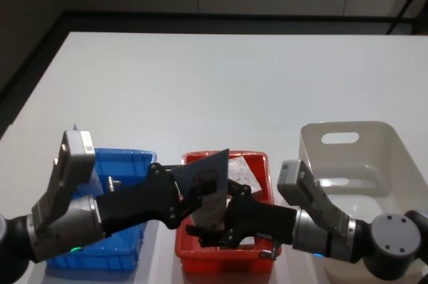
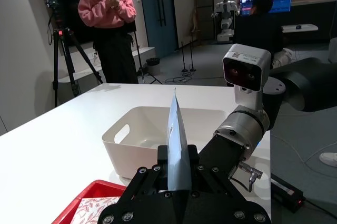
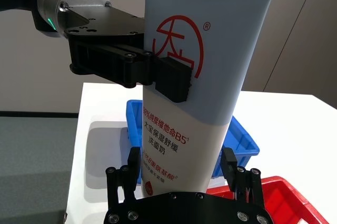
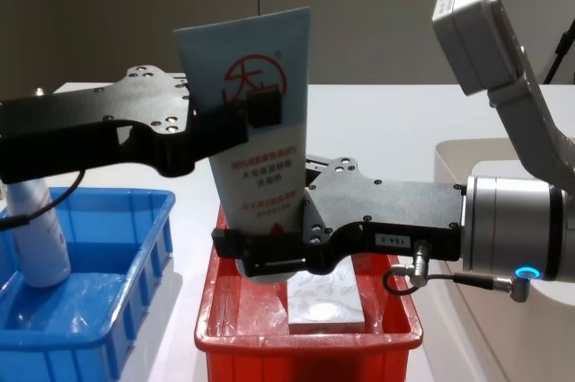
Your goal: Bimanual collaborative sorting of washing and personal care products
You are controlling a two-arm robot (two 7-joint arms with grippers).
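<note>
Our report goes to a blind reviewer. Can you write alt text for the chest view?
Both grippers are at a tube held upright above a red bin: the left gripper pinches it at the logo, the right gripper is open around its lower end. A blue bin with a bottle stands to the left.

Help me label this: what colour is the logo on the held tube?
Red, on the pale-blue tube; the logo shows best in the right wrist view.

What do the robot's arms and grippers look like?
The left gripper and right gripper are flat black plates studded with bolts, on silver-grey cylindrical wrists. Each wrist carries a pale boxy camera with a coded label. The right has a blue light ring, grey cable and white numbered tag.
</note>
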